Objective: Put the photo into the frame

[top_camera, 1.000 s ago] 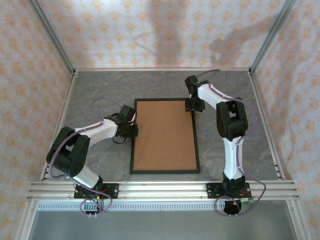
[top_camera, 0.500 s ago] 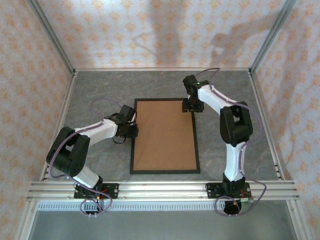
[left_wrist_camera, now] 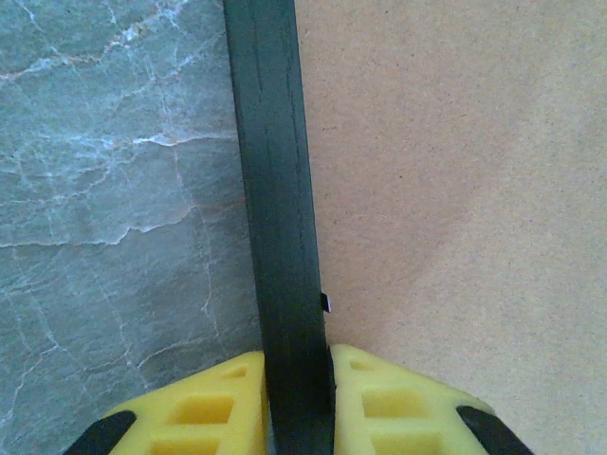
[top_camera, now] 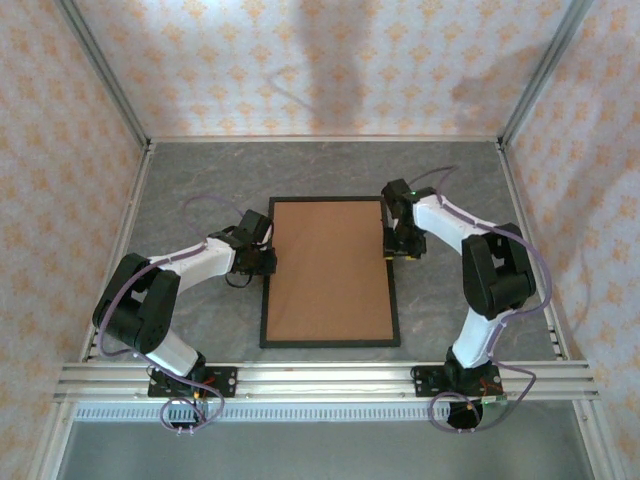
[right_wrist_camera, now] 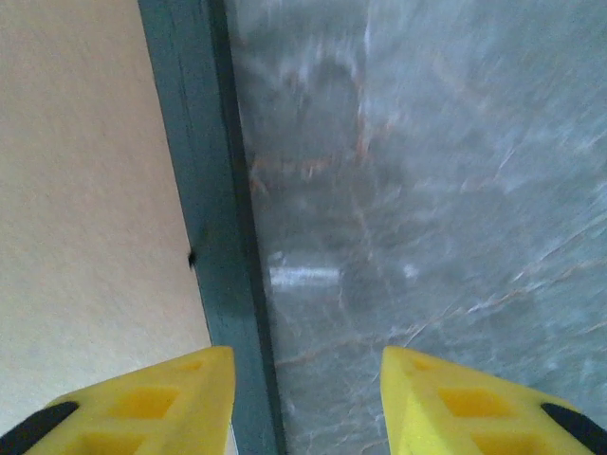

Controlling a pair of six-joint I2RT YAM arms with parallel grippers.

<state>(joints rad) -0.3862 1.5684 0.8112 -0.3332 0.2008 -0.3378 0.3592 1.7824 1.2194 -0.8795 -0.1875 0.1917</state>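
1. Top external: 1 black frame (top_camera: 329,341) lies flat at picture centre on 1 grey table (top_camera: 200,180), with 1 brown backing board (top_camera: 328,270) inside it. There are 2 grippers: left gripper (top_camera: 266,260) at the left rail, right gripper (top_camera: 398,250) at the right rail.
2. Left wrist: 2 yellow fingers (left_wrist_camera: 213,403) at bottom centre, clenched on the frame's rail.
3. Right wrist: 2 yellow fingers (right_wrist_camera: 455,403) at the bottom corners, parted and grasping nothing. The rail runs just beside the left-hand one.

Lab robot cell: left arm (top_camera: 195,260) and right arm (top_camera: 445,217) bolted to aluminium rail (top_camera: 320,378), wallpapered panels (top_camera: 400,70) enclosing marble-look table (top_camera: 200,180).
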